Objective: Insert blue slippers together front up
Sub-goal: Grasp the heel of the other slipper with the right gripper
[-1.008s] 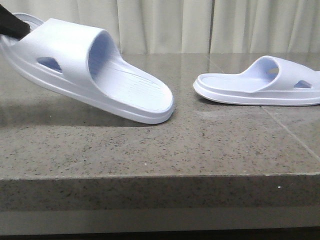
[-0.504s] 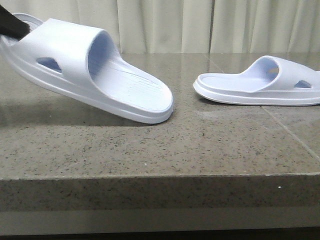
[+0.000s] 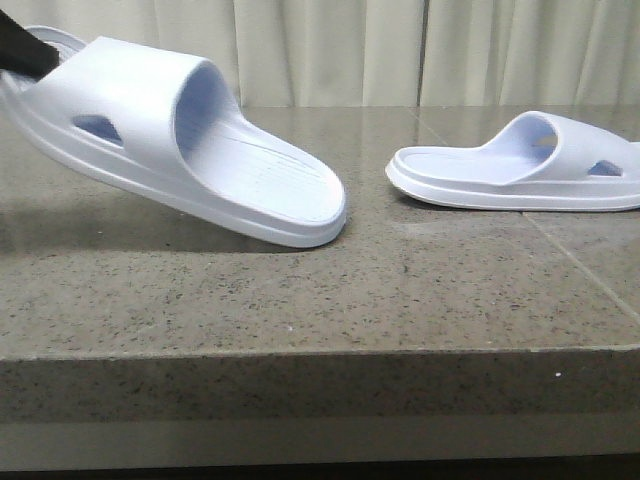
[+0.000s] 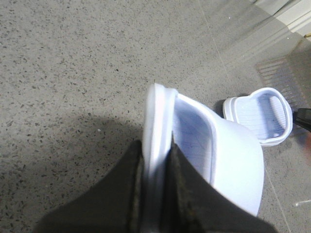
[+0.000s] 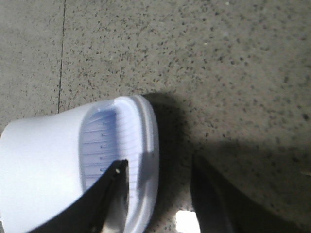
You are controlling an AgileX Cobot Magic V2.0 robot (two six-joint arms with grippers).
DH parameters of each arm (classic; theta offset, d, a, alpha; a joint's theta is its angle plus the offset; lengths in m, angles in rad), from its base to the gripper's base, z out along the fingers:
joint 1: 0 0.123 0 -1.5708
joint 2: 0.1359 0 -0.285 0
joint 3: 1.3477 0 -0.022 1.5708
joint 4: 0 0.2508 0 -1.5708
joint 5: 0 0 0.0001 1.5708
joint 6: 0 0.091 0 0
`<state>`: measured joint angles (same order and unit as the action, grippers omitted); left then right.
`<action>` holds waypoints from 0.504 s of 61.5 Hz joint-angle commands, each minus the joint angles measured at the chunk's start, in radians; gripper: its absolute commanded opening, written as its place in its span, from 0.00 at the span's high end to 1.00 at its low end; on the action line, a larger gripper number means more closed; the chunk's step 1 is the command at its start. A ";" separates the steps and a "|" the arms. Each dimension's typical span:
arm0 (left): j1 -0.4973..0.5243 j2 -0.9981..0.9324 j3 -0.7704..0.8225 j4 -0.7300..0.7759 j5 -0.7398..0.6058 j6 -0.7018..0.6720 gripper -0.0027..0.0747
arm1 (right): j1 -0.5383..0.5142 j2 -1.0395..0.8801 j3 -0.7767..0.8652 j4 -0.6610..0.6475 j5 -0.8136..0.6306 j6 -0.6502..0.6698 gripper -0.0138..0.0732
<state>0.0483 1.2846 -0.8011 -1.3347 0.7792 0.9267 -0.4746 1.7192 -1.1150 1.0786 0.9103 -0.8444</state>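
Observation:
One blue slipper (image 3: 150, 110) is tilted, toe raised at the far left, heel resting on the table. My left gripper (image 3: 20, 50) is shut on its toe rim; in the left wrist view the gripper (image 4: 156, 148) pinches that rim of the slipper (image 4: 233, 160). The other blue slipper (image 3: 510, 170) lies flat on its sole at the right, apart from the first; it also shows in the left wrist view (image 4: 262, 111). In the right wrist view my right gripper (image 5: 159, 161) is open, straddling the end rim of this slipper (image 5: 48, 160), one finger over the footbed, one outside.
The slippers are on a speckled grey stone table (image 3: 300, 290) whose front edge runs across the front view. A pale curtain (image 3: 330, 50) hangs behind. A stretch of bare stone separates the two slippers.

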 commanded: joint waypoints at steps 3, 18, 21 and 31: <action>-0.008 -0.022 -0.026 -0.056 0.016 0.005 0.99 | 0.043 -0.008 -0.058 0.054 0.014 -0.020 0.46; -0.008 -0.022 -0.026 -0.056 0.016 0.005 0.99 | 0.118 0.040 -0.067 0.047 -0.018 -0.020 0.53; -0.008 -0.022 -0.026 -0.056 0.016 0.005 0.99 | 0.131 0.041 -0.067 0.047 -0.018 -0.020 0.60; -0.008 -0.022 -0.026 -0.056 0.016 0.005 0.99 | 0.139 0.041 -0.067 0.047 -0.014 -0.020 0.83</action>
<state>0.0483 1.2846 -0.8011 -1.3347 0.7792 0.9289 -0.3372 1.7989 -1.1554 1.0950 0.8749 -0.8483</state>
